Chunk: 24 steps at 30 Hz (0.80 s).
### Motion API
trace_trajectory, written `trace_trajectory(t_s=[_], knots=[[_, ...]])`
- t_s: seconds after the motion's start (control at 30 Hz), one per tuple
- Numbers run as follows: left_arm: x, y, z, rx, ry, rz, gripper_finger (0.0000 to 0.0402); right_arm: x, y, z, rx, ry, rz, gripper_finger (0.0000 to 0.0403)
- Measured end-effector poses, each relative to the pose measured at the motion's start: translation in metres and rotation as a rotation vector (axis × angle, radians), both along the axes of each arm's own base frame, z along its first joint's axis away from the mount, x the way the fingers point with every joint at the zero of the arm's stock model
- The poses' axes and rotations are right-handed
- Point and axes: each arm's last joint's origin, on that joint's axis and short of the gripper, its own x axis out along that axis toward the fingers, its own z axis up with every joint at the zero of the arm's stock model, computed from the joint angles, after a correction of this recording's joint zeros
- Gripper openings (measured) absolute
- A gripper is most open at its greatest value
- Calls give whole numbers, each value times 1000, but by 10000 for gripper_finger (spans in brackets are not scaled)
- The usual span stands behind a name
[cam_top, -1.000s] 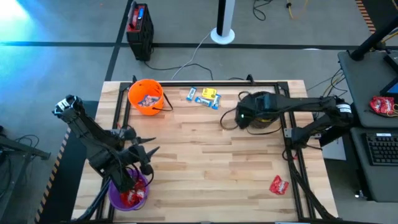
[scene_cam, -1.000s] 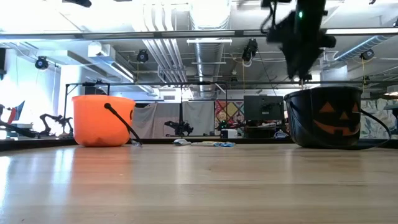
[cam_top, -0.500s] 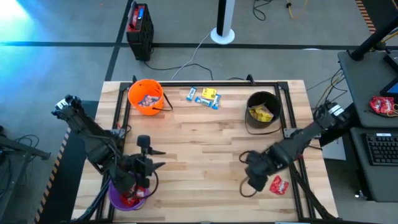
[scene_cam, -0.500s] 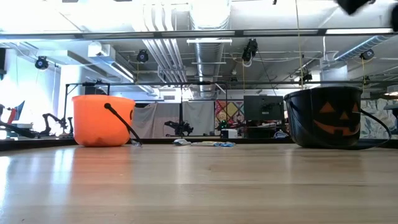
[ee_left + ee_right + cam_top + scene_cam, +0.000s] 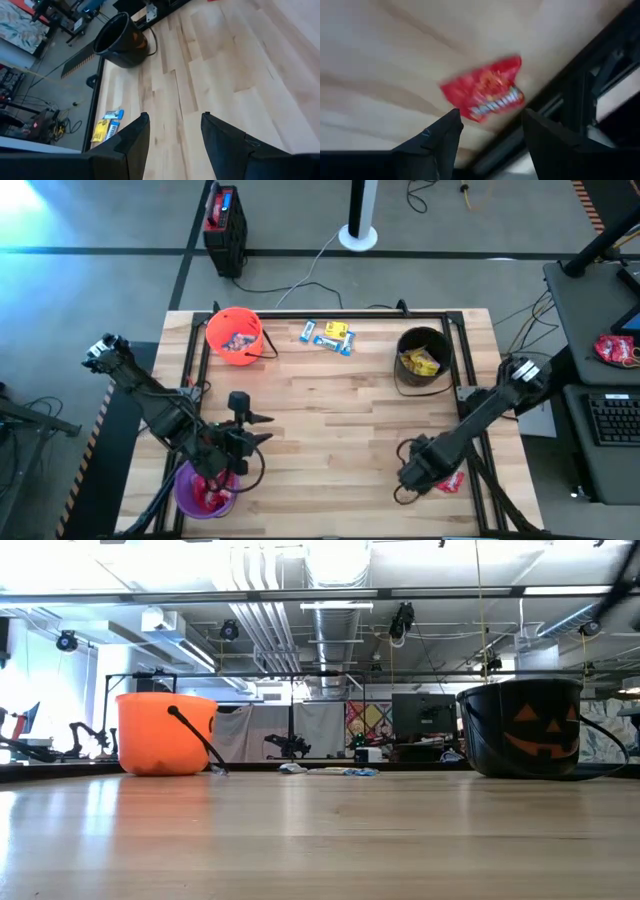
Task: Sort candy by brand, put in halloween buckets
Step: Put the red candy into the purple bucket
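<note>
Table [image 5: 330,430]: pale wood planks, black frame rails. Low view shows only the orange bucket [image 5: 165,733] at left and the black jack-o'-lantern bucket [image 5: 533,728] at right, and a blurred bit of the right arm at the top right edge; the high view adds the purple bucket [image 5: 203,492] at lower left of frame, red packets inside. Orange bucket in the high view at upper left of the table; black bucket at upper right, yellow packets inside. Blue-and-white and yellow candies [image 5: 330,335] lie between those two near the table's top edge; left wrist view also catches them. Left gripper [image 5: 262,430] just above-right of the purple bucket, arm folded low, fingers apart, nothing between them. Right gripper [image 5: 487,131] at lower right of table, arm angled down-left, fingers spread, hovering over a red packet [image 5: 484,91] beside the frame rail; not gripping.
</note>
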Motion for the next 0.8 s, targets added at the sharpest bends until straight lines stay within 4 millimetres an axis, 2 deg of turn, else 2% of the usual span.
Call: trace_trajectory(t_s=[0.17,0.37,0.5,0.63,0.8], knots=[[1,1,0,-1,-2,6,162,-7,23,-27,167,-55,336,203],[2,1,0,-8,-11,8,162,-10,29,-57,116,-11,287,189],[2,2,1,21,-37,42,162,-10,30,-65,118,9,331,173],[2,2,1,31,-45,53,162,-9,31,-70,137,7,397,134],[2,2,2,23,-51,57,162,-8,31,-71,132,-32,467,51]])
